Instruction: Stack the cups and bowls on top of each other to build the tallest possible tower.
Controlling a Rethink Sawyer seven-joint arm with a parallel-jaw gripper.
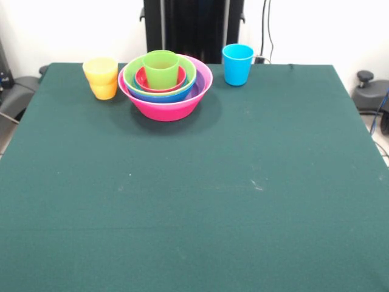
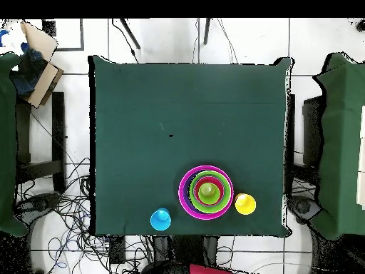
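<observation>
Front view: pink bowl (image 1: 165, 107) nests smaller bowls, green cup (image 1: 161, 69) innermost.

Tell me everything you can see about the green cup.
The small glossy green plastic cup is a slightly tapered tumbler without a handle. It stands upright, mouth up, in the middle of the nested bowls, directly inside the small red-pink bowl, and rises above every rim. The overhead view shows it centred in the rings. Nothing else touches it.
</observation>
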